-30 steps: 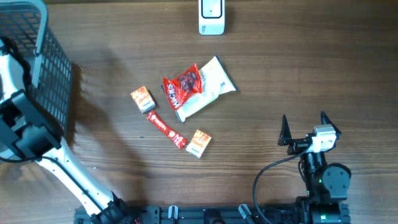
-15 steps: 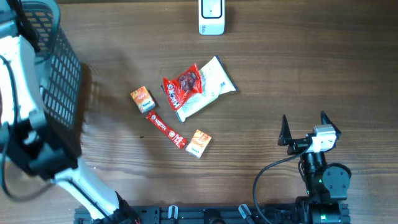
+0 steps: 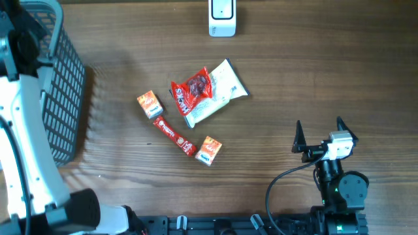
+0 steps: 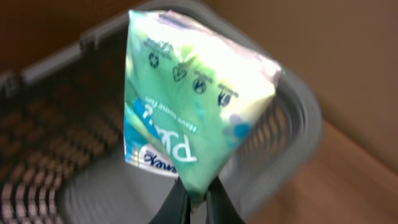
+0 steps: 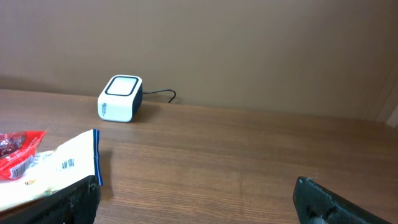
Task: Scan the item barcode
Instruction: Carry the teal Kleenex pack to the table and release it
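Observation:
In the left wrist view my left gripper (image 4: 198,202) is shut on the bottom corner of a green and white soft pack (image 4: 193,106), the item, held up above the grey mesh basket (image 4: 81,46). No barcode shows on the face I see. The white scanner (image 3: 222,16) stands at the table's far edge, also seen in the right wrist view (image 5: 120,98). My right gripper (image 3: 320,134) rests open at the near right with nothing between its fingers (image 5: 74,196).
The basket (image 3: 65,91) takes up the far left, under my white left arm (image 3: 26,130). At mid-table lie a red pouch (image 3: 192,88) on a white packet (image 3: 222,91), a red bar (image 3: 175,137) and two small orange boxes (image 3: 149,103) (image 3: 208,150).
My left arm has risen over the basket and now fills the left edge of the overhead view. The basket looks shifted slightly. The right arm has not moved.

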`<state>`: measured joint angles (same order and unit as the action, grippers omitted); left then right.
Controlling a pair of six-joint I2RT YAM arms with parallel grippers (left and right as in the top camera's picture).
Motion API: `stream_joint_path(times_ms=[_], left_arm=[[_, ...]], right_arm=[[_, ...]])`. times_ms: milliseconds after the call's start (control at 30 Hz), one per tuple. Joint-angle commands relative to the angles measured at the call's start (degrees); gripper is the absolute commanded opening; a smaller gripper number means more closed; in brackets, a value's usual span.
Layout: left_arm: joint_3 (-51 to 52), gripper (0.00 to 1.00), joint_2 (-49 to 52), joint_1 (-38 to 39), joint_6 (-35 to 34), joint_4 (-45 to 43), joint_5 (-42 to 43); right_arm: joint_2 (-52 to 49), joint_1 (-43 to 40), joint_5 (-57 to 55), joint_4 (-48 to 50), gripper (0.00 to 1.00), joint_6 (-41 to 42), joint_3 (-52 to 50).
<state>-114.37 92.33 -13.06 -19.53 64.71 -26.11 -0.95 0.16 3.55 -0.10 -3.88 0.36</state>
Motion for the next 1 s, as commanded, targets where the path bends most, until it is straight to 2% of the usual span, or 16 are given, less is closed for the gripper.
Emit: stream_joint_path(times_ms=[0, 167, 300, 500, 700, 800, 867, 967], left_arm=[[-0.39, 0.04, -5.31, 2.38, -8.00, 6.97, 8.26], [-0.33, 0.04, -6.43, 5.88, -7.52, 13.99, 28.50], [0.70, 0.04, -5.18, 11.26, -2.69, 17.51, 38.07], [9.62, 0.04, -4.76, 18.45, -1.92, 17.11, 37.81], [27.43, 0.04, -4.28, 21.86, -4.00, 8.61, 37.90], [34.45, 0.17, -4.13, 22.23, -4.13, 3.82, 38.14], [38.23, 0.37, -4.13, 22.23, -4.11, 0.81, 38.12], [40.57, 0.49, -4.13, 22.23, -4.04, -1.62, 38.05]], right_arm=[[0.13, -0.37, -0.59, 0.13, 1.00, 0.90, -0.04], [0.13, -0.37, -0.59, 0.13, 1.00, 0.87, -0.04], [0.13, -0.37, -0.59, 0.13, 1.00, 0.90, -0.04], [0.13, -0.35, -0.59, 0.13, 1.00, 0.87, -0.04], [0.13, -0.37, -0.59, 0.13, 1.00, 0.87, -0.04], [0.13, -0.37, -0.59, 0.13, 1.00, 0.90, -0.04], [0.13, -0.37, -0.59, 0.13, 1.00, 0.90, -0.04], [0.13, -0.37, -0.59, 0.13, 1.00, 0.90, -0.04]])
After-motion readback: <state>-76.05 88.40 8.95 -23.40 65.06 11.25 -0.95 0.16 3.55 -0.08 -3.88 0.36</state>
